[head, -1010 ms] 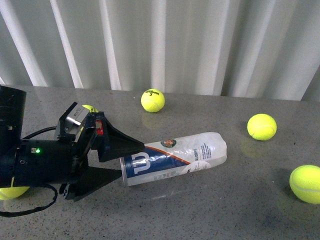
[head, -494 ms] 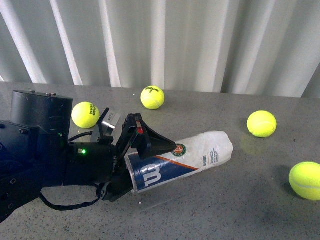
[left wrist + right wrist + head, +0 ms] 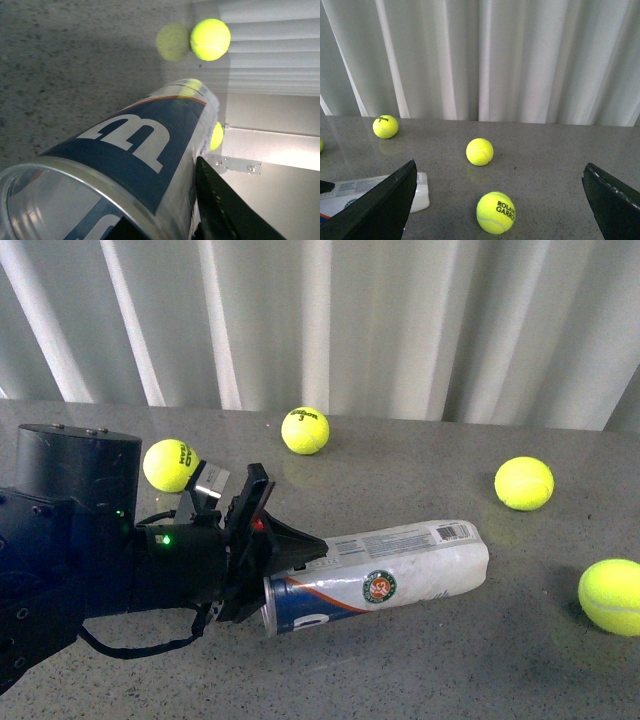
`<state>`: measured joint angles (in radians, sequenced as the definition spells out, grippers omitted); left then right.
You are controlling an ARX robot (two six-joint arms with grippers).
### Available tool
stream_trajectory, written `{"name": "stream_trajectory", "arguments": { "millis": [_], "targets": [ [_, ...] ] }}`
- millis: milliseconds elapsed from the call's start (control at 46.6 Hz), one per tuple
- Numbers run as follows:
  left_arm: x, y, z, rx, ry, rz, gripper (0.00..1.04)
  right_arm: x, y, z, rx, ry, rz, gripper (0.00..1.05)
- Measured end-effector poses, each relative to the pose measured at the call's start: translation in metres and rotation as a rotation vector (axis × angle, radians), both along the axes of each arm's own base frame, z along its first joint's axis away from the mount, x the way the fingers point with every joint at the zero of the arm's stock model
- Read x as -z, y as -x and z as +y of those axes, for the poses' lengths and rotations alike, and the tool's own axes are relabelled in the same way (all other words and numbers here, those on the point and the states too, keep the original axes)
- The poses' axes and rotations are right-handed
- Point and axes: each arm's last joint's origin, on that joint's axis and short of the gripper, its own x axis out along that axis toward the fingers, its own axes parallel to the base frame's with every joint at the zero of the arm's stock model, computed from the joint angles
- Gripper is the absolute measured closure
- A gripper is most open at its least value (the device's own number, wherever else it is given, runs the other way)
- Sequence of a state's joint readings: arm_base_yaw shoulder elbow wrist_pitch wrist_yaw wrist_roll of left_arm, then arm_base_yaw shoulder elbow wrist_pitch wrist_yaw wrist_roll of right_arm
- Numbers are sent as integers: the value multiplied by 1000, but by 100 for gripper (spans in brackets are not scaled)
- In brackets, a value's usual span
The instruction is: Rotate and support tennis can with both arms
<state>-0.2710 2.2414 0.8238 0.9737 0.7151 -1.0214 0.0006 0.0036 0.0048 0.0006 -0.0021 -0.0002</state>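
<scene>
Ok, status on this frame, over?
Left gripper shut on tennis can rim end, can horizontal. Right gripper open, away from can. Tennis balls scattered, none touching it.

The tabletop (image 3: 430, 670) looks like grey speckled stone, polished enough to carry faint reflections of the balls. The tennis can (image 3: 400, 575) is clear glossy plastic under a slick printed label, and its open end has a bright metal rim (image 3: 60, 165). The tennis balls (image 3: 305, 430) are fuzzy, matt felt. The left claw (image 3: 298, 562) is smooth, matt black plastic. Behind, the curtain (image 3: 400, 320) is matt white, folded like cloth.
</scene>
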Motion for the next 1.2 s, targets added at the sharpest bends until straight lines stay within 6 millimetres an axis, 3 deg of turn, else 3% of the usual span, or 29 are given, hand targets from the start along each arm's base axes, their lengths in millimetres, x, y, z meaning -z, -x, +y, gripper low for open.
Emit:
{"name": "stream_trajectory", "arguments": {
  "millis": [129,322,408,516,601,687,816,988,1203],
  "targets": [
    [-17,1,0,7,32,-24,102,0,0,0,0,0,0,7],
    [-44,8,2,34,0,-15,101,0,0,0,0,0,0,7],
    [-65,11,2,75,-44,-24,101,0,0,0,0,0,0,7],
    [-127,6,-5,154,-198,-163,101,0,0,0,0,0,0,7],
    [-184,-2,-20,224,-423,-286,101,0,0,0,0,0,0,7],
    [-212,-2,-34,323,-625,-346,101,0,0,0,0,0,0,7],
    [-228,-1,-50,483,-905,-400,101,0,0,0,0,0,0,7],
    [-228,-7,-70,778,-1241,-470,101,0,0,0,0,0,0,7],
    [-222,-18,-93,940,-1325,-501,101,0,0,0,0,0,0,7]
  ]
}}
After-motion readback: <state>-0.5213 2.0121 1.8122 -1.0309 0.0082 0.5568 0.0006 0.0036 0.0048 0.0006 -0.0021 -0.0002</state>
